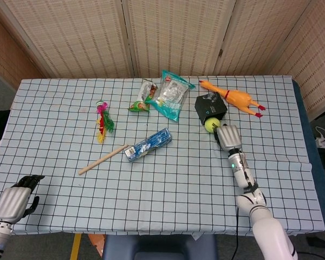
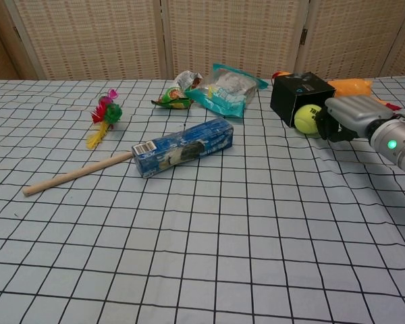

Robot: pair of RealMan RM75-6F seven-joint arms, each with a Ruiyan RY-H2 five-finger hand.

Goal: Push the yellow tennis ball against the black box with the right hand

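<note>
Fuzzy round yellow tennis ball (image 2: 308,119) touches the matte black box (image 2: 300,96) | metal right hand (image 2: 344,117) beside ball, fingers curled, grips nothing | grid-patterned tablecloth (image 2: 202,223)

yellow tennis ball (image 2: 308,118) | touching black box (image 2: 298,96) front | box upright, far-right of table

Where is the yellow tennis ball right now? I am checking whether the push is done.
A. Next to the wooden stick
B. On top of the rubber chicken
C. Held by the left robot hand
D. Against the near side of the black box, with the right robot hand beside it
D: the yellow tennis ball sits touching the black box, and the right robot hand is right beside the ball.
</note>
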